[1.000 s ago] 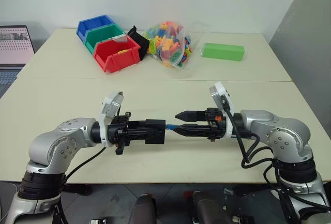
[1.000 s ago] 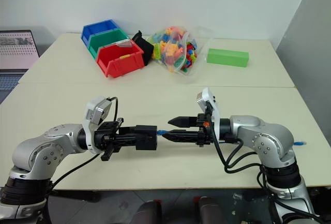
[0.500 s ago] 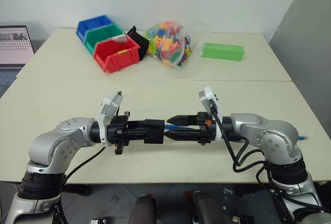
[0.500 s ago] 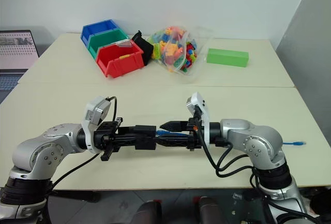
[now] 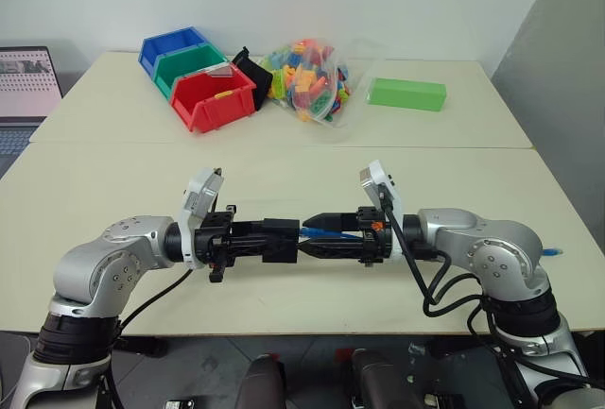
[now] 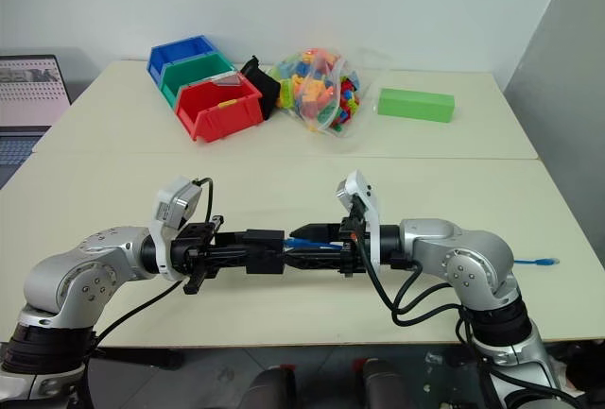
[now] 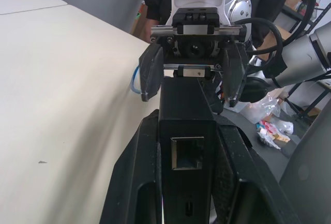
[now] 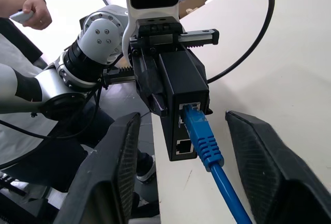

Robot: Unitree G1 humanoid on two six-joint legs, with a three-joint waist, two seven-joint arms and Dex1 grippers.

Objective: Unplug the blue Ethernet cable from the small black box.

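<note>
Blue Ethernet cable (image 8: 203, 137) is plugged into the small black box (image 8: 181, 92), clamped in left gripper (image 5: 267, 240) above table edge. Right gripper (image 8: 181, 169) is apart, straddling the boot — closing off-centre may slip, or a tug yanks the box loose.

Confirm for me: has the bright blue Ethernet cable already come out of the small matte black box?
No, the blue Ethernet cable is plugged into a port of the small black box.
</note>
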